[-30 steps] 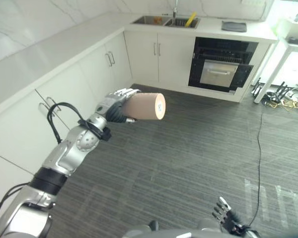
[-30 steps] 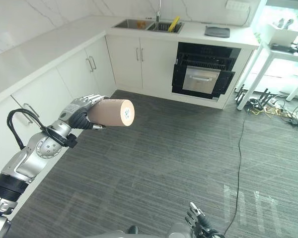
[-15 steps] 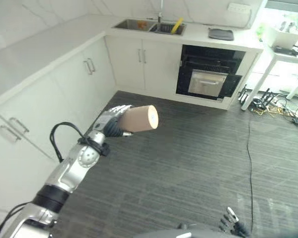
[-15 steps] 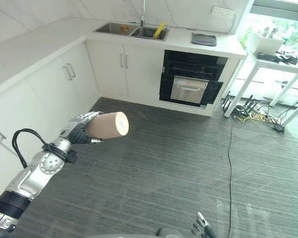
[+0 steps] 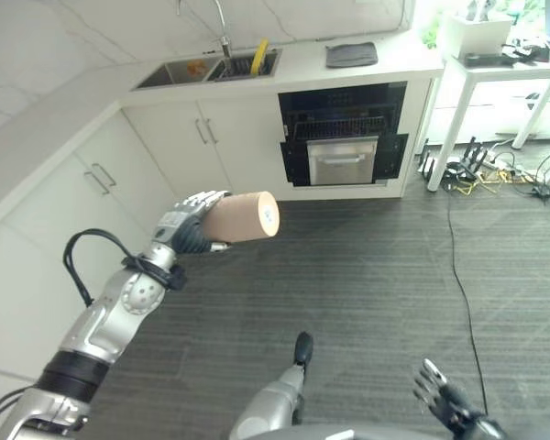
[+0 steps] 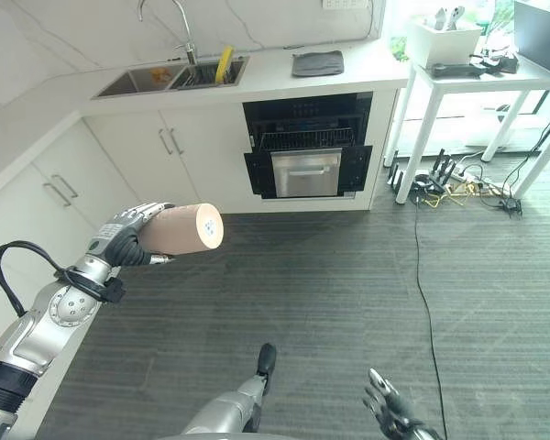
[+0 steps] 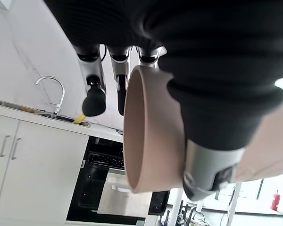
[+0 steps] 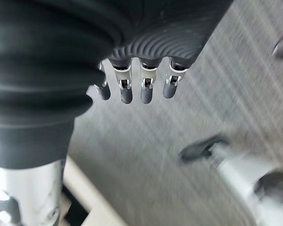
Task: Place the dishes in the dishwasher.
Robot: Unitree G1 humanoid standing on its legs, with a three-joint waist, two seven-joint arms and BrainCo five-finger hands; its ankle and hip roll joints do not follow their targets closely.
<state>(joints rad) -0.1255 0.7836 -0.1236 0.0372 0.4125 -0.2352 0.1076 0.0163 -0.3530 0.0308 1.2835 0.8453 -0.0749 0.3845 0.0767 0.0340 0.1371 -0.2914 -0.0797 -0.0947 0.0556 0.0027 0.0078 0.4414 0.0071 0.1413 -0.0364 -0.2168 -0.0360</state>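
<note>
A dark grey wood-grain floor [image 6: 348, 284] is taking up most of the room, running up to an L of white cabinets [image 5: 211, 147] under a pale stone-look countertop [image 6: 367, 66]. A marbled white wall [image 6: 73, 37] is rising behind the counter. Set into the cabinet run, the black dishwasher [image 6: 307, 147] is standing open, its door [image 6: 304, 172] tilting outward and a wire rack [image 6: 306, 137] showing just above it. To the left of it on the counter a double steel sink [image 6: 170, 77] is sitting under a curved tap [image 6: 179, 27], with a yellow object [image 6: 222, 64] leaning in the basin nearest the dishwasher. A dark mat [image 6: 316, 62] is lying on the countertop above the dishwasher. On the far right a white table [image 6: 467, 82] is standing beside the cabinets, carrying a white bin [image 6: 451, 37], and a tangle of cables and plugs [image 6: 458, 188] is lying on the floor under it.

The left hand [image 5: 185, 227] is reaching out over the floor, well apart from the dishwasher, its fingers and thumb curling around a tan cup [image 5: 241, 216] that is lying sideways with its base towards the room. The right hand [image 6: 390, 417] is hanging low near the floor, fingers loosely straight and spread, holding nothing.
</note>
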